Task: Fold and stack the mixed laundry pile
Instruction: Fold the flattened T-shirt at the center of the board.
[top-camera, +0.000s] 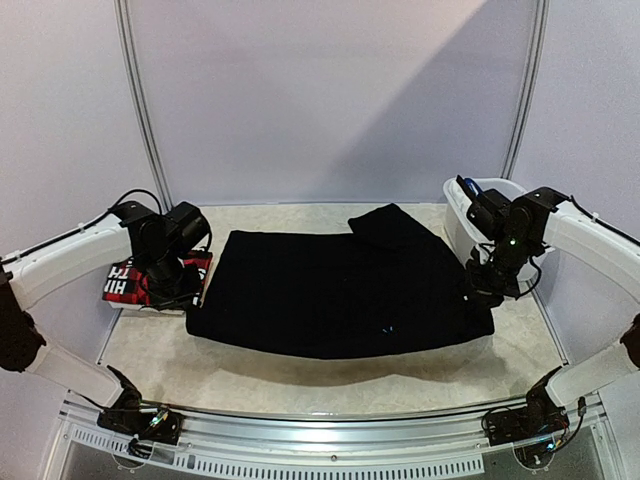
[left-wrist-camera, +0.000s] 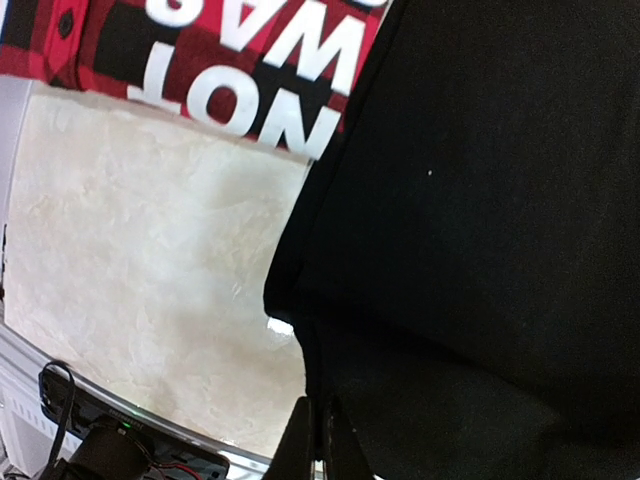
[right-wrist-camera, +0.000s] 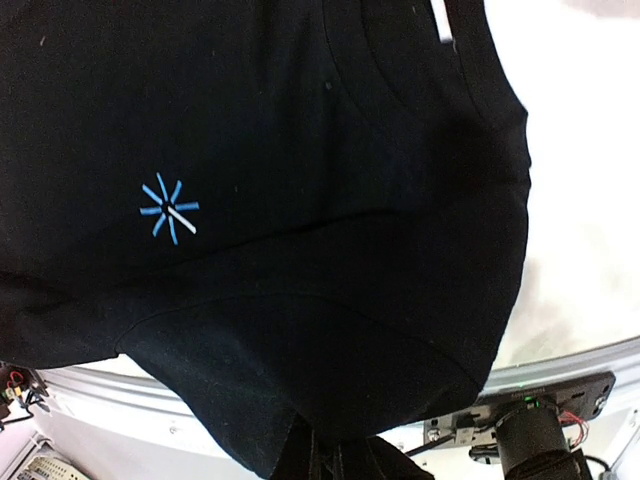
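A: What is lying on the tabletop (top-camera: 300, 380)?
B: A black shirt (top-camera: 330, 290) is spreading across the middle, a red plaid (top-camera: 125, 283) is lying far left, a basket (top-camera: 455, 222) is sitting far right.

Wide-stretched black garment (top-camera: 340, 295); red-black plaid garment (top-camera: 128, 283), white lettering, at its left

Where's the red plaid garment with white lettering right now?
Top view: the red plaid garment lies at the table's left side, beside the spread black garment's left edge.
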